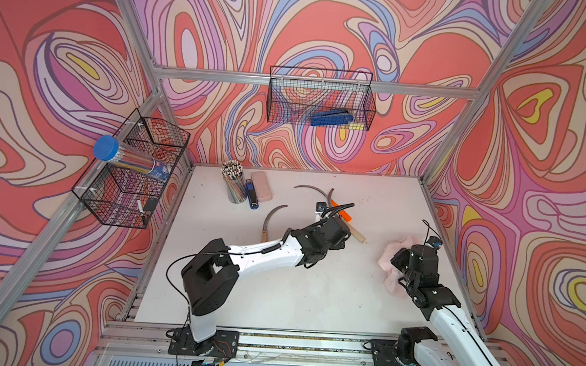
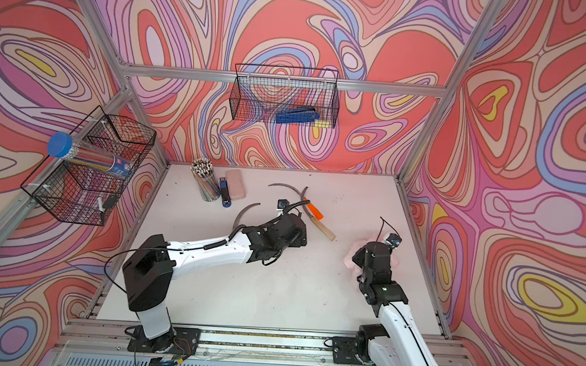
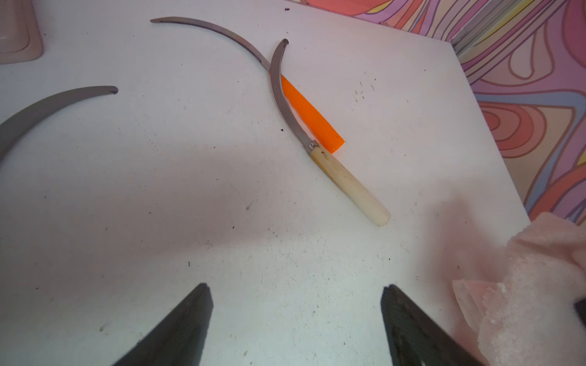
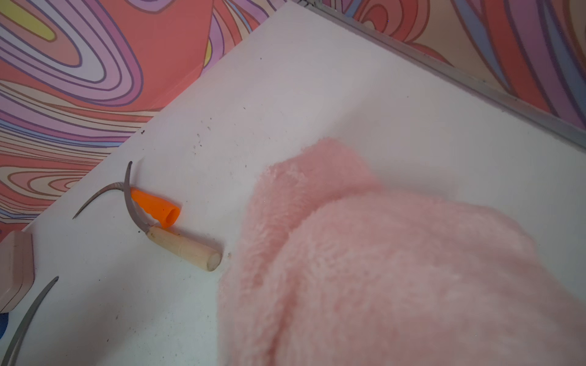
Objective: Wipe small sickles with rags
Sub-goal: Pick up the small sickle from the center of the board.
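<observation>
My left tool (image 3: 295, 286) hangs spread over bare table (image 3: 158, 196), gripping nothing. A wooden-handled sickle (image 3: 347, 185) lies just ahead, its blade crossing the orange-handled sickle (image 3: 312, 117). The third sickle (image 3: 47, 111) lies apart, further left. My right tool (image 1: 401, 266) is pressed together on the pink fluffy rag (image 4: 380, 269) near the table's right edge.

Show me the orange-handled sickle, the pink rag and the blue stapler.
orange-handled sickle (image 3: 312, 118): left wrist view, on the orange handle.
pink rag (image 4: 396, 269): right wrist view, on its fluffy middle.
blue stapler (image 1: 252, 197): in a top view, on its body.
</observation>
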